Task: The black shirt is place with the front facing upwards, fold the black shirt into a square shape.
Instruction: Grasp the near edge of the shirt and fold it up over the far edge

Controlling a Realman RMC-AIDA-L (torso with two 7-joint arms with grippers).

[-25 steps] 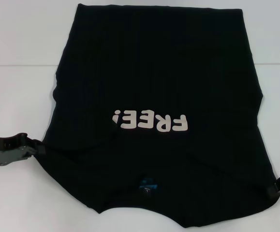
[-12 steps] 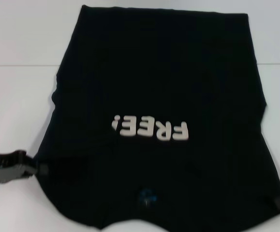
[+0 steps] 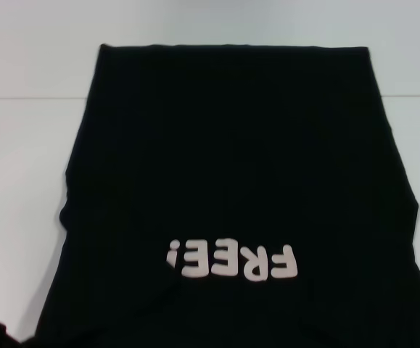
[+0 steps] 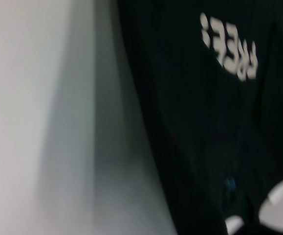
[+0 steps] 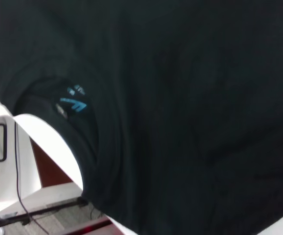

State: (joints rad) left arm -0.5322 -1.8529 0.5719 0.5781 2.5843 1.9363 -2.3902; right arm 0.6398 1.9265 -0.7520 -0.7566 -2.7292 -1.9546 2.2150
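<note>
Black shirt (image 3: pixel 231 181): long axis laid away from robot, collar end nearest, apparently lifted; grip of either gripper cannot be told.

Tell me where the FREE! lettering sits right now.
In the head view the FREE! lettering reads upside down on the black shirt, low and centred, near the robot's side of the white table.

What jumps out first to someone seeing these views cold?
The black shirt fills most of the head view, spread over the white table. Its white "FREE!" lettering reads upside down, low on the cloth toward the robot. In the right wrist view, a small blue mark sits inside the collar at the shirt's near edge.
</note>
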